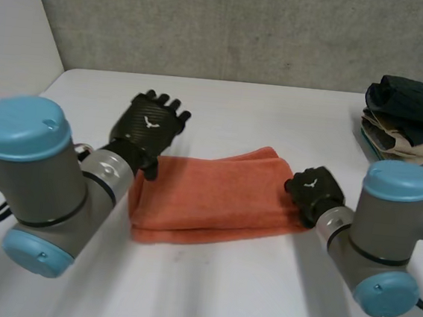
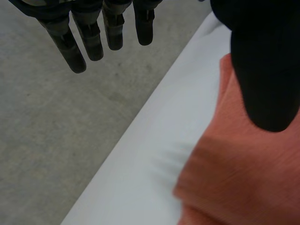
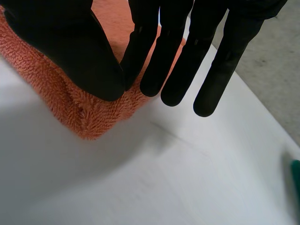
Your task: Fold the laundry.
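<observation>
Since the folded orange terry towel [image 1: 215, 196] lies across the middle of the white table [image 1: 220, 302] with its long axis running side to side, its right end angled a little toward the back edge, each hand has one short end nearest it. The left hand [image 1: 149, 122] hovers above the left end, fingers straight and apart from the thumb, holding nothing. The right hand [image 1: 313, 192] sits at the right end, fingers curled in toward the thumb and nearly closed, thumb resting on the towel's corner without visibly clamping it. A further fold would likely carry one short end across to the other.
</observation>
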